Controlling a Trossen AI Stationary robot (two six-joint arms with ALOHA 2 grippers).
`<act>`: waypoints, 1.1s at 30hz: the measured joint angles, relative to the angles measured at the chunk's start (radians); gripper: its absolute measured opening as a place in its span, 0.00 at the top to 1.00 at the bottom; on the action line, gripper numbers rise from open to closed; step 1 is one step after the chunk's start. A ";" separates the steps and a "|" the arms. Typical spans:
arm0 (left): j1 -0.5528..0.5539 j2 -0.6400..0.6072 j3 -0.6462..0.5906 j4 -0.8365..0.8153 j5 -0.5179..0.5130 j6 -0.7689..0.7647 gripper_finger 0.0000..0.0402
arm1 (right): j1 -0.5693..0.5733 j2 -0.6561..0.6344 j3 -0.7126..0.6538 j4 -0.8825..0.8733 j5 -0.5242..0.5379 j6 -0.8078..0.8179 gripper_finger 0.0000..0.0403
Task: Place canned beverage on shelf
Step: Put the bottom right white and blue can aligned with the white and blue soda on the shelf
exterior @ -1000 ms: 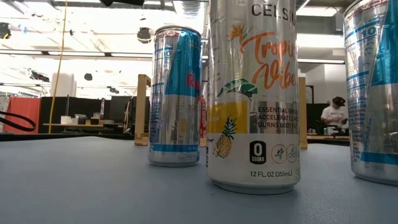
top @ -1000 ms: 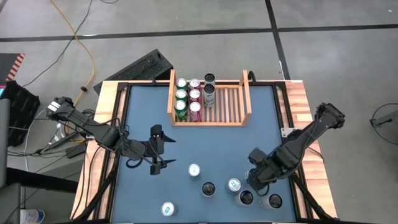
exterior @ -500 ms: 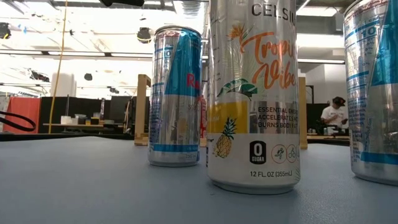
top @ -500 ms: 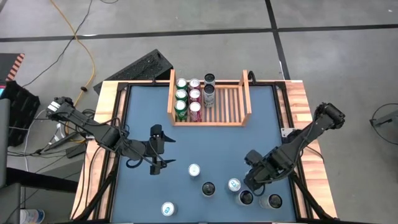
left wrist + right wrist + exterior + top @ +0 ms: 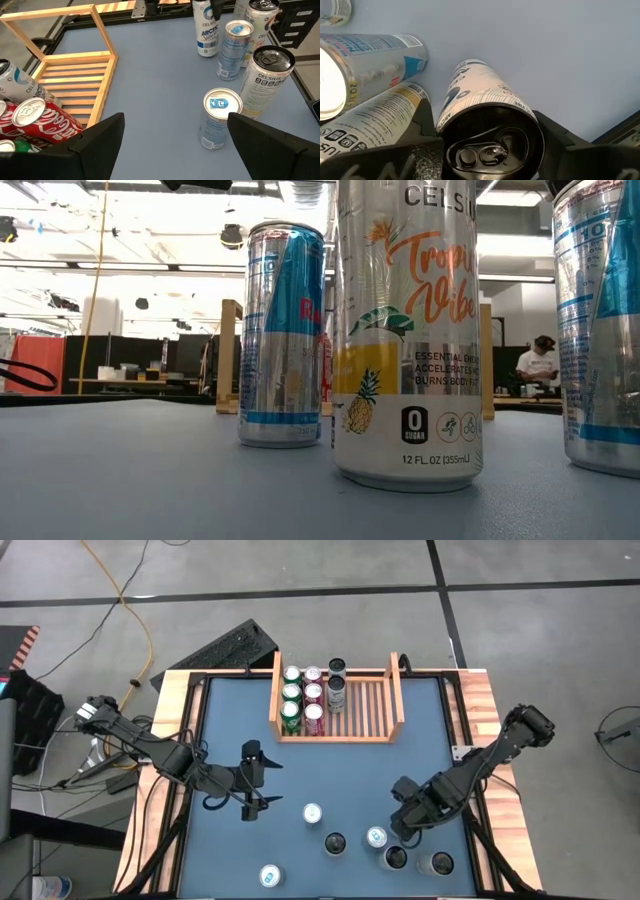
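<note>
Right gripper [image 5: 399,837] straddles a black-topped can [image 5: 490,131] at five o'clock on the table, fingers either side of its rim, contact not clear. Rigid, slick aluminium, likely full and weighty: grip mid-body, squarely. Left gripper [image 5: 175,137] hangs wide at eight. Shelf [image 5: 397,690] waits at twelve, half filled.

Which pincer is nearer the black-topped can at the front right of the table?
The right. The right pincer straddles the black-topped can, a finger on each side. The left pincer hangs open, far across the table.
</note>
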 joint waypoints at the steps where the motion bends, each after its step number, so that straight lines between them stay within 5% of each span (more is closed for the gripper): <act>1: 0.000 0.000 0.000 0.000 0.000 0.000 0.15 | 0.000 0.000 0.000 0.000 -0.001 -0.005 0.59; 8: 0.000 0.000 0.000 -0.009 -0.001 0.000 0.15 | -0.024 0.000 0.002 -0.006 0.006 -0.078 0.59; 17: 0.000 0.000 0.000 -0.010 -0.001 -0.001 0.15 | -0.171 0.002 0.105 -0.093 0.123 -0.362 0.59; 26: 0.000 0.000 0.000 -0.016 -0.001 -0.001 0.15 | -0.417 0.002 0.228 -0.187 0.226 -0.836 0.59; 33: 0.000 0.000 0.000 -0.016 -0.010 0.000 0.15 | -0.625 0.001 0.275 -0.051 0.316 -1.341 0.59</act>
